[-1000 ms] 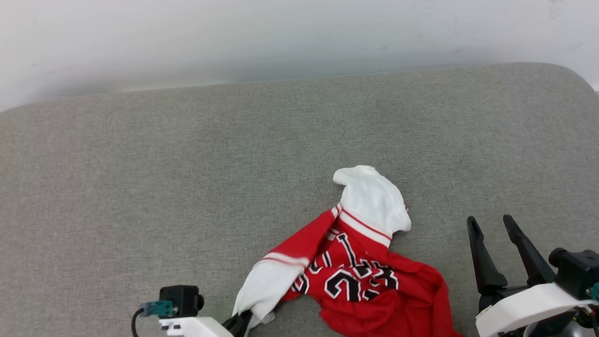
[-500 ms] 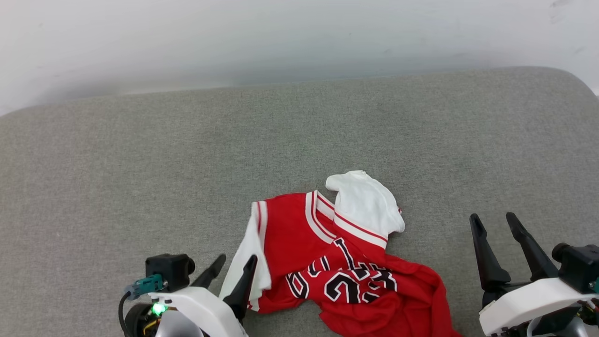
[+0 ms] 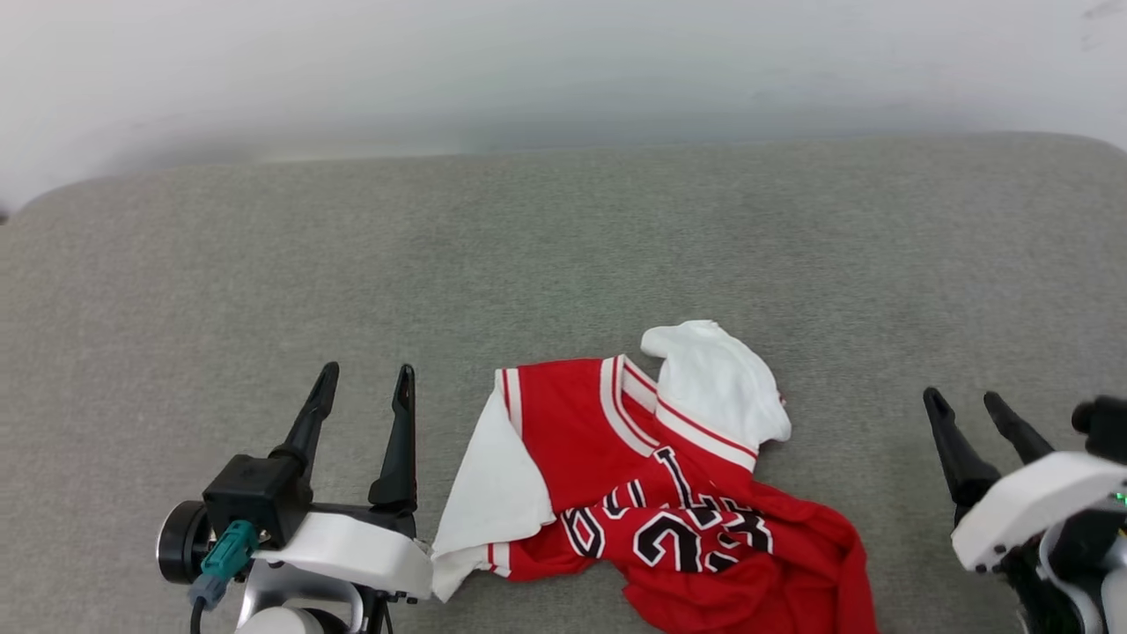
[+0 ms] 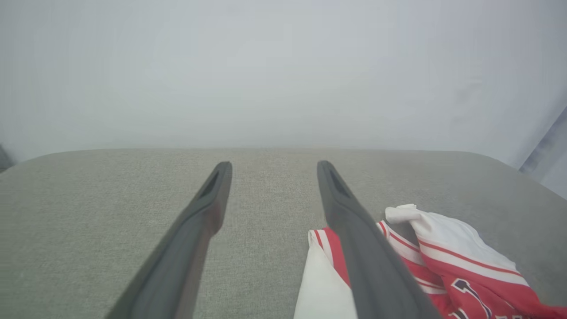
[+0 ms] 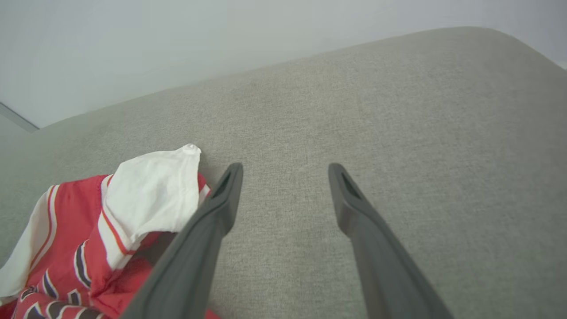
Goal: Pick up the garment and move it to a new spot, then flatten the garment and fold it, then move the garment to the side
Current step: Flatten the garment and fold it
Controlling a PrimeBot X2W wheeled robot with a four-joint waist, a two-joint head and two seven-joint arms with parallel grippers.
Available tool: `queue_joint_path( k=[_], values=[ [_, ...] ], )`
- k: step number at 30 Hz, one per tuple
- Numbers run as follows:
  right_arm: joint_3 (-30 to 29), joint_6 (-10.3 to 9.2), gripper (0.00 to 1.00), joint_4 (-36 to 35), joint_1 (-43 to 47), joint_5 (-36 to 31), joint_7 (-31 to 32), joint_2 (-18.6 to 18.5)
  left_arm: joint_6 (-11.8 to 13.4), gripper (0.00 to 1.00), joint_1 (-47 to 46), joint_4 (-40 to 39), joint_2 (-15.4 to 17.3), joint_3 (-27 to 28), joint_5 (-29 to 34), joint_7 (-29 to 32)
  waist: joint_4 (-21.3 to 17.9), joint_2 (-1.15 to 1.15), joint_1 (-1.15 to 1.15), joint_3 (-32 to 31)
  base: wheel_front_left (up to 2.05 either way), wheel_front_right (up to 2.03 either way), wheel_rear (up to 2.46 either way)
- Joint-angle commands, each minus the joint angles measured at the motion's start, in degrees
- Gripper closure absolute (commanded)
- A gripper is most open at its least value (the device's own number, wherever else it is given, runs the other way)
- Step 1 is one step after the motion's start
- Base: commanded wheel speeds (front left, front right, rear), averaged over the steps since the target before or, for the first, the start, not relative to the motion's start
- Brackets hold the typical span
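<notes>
The garment (image 3: 651,493), a red jersey with white sleeves and black white-edged numbers, lies crumpled on the grey cushion near its front edge, running off the bottom of the head view. My left gripper (image 3: 365,383) stands open just left of the lower white sleeve, apart from the cloth, with nothing between its fingers. My right gripper (image 3: 964,405) is open over bare cushion to the right of the garment. In the left wrist view the garment (image 4: 443,261) lies behind the right finger and shows on both sides of it. In the right wrist view the garment (image 5: 110,221) lies left of the fingers.
The grey fabric cushion (image 3: 563,255) spreads wide behind and to both sides of the garment. A pale wall (image 3: 563,70) runs along its far edge. The cushion's corners curve away at far left and far right.
My left gripper opened and let go of the white sleeve, then drew away to the left. The garment's left side dropped and spread on the cushion. The head camera shifted slightly.
</notes>
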Motion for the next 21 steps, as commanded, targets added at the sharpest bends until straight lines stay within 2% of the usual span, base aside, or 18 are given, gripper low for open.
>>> queue_joint_path(
  k=[1,3,9,12,21],
  values=[
    [1.14,-0.02,0.0,2.16,-2.81,1.5,1.97,-1.68,0.48,0.0,-0.4,-0.53,-0.47,0.27,0.72,-0.98,1.58,0.0,0.0,1.01,0.0,0.0,0.0],
    [2.08,-0.02,0.0,3.48,-4.41,2.36,3.08,-2.73,0.71,0.0,-0.57,-0.63,-0.56,0.3,0.93,-1.34,2.11,0.0,0.0,1.37,0.0,0.0,0.0],
    [9.53,-0.02,0.0,11.3,-14.81,8.0,12.71,-8.64,0.46,0.0,-1.9,-0.96,-2.17,0.09,1.52,-2.73,5.39,0.0,0.0,4.74,0.0,0.0,0.0],
    [13.13,-0.02,0.0,15.05,-19.98,9.81,17.65,-10.18,-0.12,0.0,-3.09,-0.36,-3.0,0.15,1.52,-3.18,7.08,0.0,0.0,6.61,0.0,0.0,0.0],
    [22.95,-0.02,0.0,24.04,-30.28,12.6,25.53,-11.66,-2.0,0.0,-5.15,1.94,-5.47,0.1,2.03,-3.91,9.62,0.0,0.0,10.11,0.0,0.0,0.0]
  ],
)
